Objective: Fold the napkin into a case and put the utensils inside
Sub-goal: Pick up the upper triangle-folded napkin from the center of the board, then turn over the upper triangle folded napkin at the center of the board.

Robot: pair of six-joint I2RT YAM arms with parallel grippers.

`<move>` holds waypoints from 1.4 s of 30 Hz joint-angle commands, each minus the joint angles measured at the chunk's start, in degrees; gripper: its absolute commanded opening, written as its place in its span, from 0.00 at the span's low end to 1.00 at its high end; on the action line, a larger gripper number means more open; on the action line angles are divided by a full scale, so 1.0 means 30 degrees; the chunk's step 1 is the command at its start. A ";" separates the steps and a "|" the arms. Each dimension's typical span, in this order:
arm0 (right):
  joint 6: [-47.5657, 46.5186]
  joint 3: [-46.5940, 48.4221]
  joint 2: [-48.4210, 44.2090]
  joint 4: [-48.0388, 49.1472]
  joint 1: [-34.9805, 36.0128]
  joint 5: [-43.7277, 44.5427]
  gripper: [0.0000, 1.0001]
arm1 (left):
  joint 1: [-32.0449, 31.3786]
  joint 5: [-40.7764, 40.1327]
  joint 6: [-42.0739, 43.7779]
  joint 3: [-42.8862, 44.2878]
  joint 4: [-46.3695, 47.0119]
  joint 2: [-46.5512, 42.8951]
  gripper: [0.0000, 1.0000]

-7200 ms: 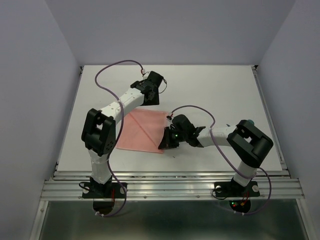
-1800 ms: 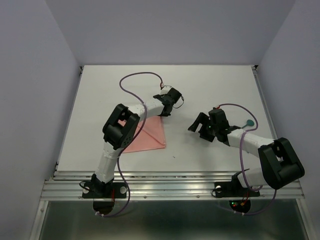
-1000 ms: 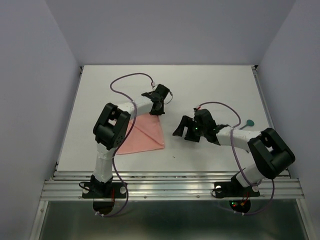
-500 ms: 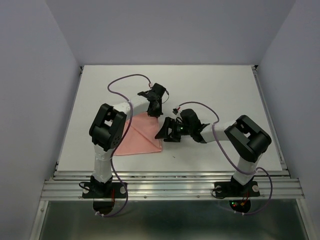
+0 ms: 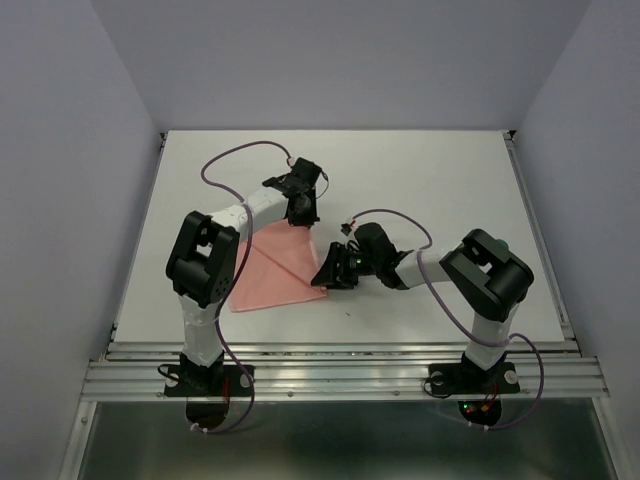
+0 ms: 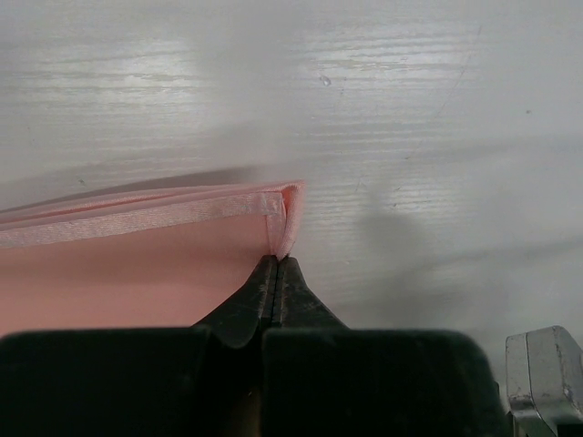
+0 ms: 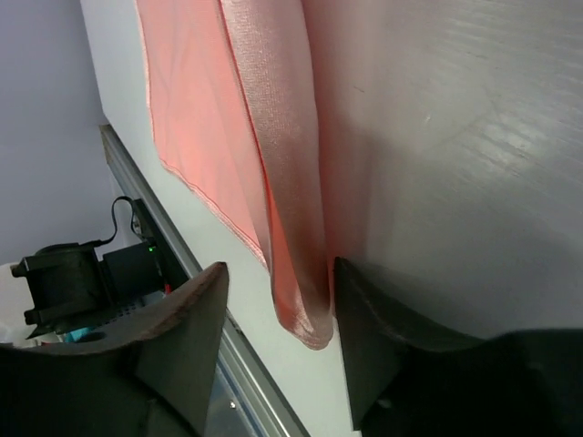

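Note:
The salmon-pink napkin (image 5: 268, 276) lies folded in layers on the white table (image 5: 430, 180), left of centre. My left gripper (image 5: 300, 208) is at its far corner, shut on the napkin's hemmed corner (image 6: 284, 214), which is pinched at my fingertips (image 6: 276, 261). My right gripper (image 5: 326, 272) is at the near right corner. It is open, with the napkin's lifted fold (image 7: 305, 282) hanging between the fingers (image 7: 196, 305) and touching the right-hand one. The napkin is not a narrow case here. Of the utensils, only a teal speck (image 5: 503, 243) peeks past my right elbow.
Purple cables (image 5: 235, 155) loop over the table above both arms. A metal rail (image 5: 340, 365) runs along the near edge, close below the napkin. Grey walls close in the table on the left, right and back.
My right gripper has swept left to the napkin's near right corner and its jaws have narrowed around the fold. My left gripper has drifted left and back with the far corner.

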 commanded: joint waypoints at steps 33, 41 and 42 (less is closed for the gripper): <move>-0.4642 0.4277 -0.3801 -0.9865 0.0172 1.1626 0.01 | 0.1062 0.2882 -0.0283 0.5259 -0.0255 0.0485 0.00; -0.7741 0.6472 -0.5208 -1.2533 0.0172 1.7018 0.01 | 0.1208 0.4492 -0.0634 0.8597 0.0681 0.1655 0.00; -0.8502 0.6708 -0.5412 -1.2883 0.0172 1.7980 0.01 | 0.1266 0.4871 -0.0751 0.9732 0.0769 0.2150 0.00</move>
